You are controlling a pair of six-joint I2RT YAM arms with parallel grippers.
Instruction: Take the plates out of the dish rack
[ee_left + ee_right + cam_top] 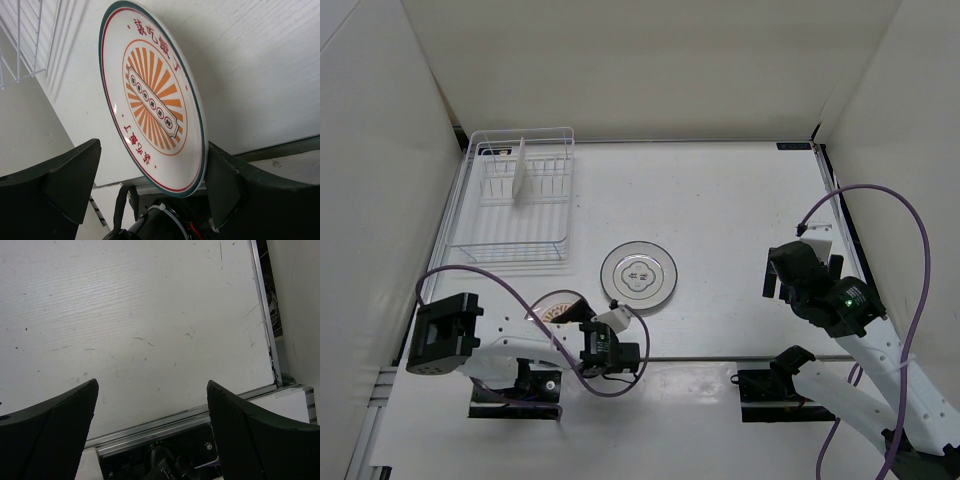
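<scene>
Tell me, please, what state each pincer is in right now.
Left pincer: open, not clamped on the round white plate with the orange sunburst centre in front of it.
Right pincer: open, holding nothing.

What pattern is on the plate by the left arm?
The plate has an orange sunburst, red lettering and a green rim; clearest in the left wrist view.

We get bright, even light from above on the white table [740,200]. The dish rack [515,240] throws only faint, thin shadows. In the left wrist view the sunburst plate [150,100] is sharp, with small glints on its glaze. The right wrist view looks dimmer and greyer.
</scene>
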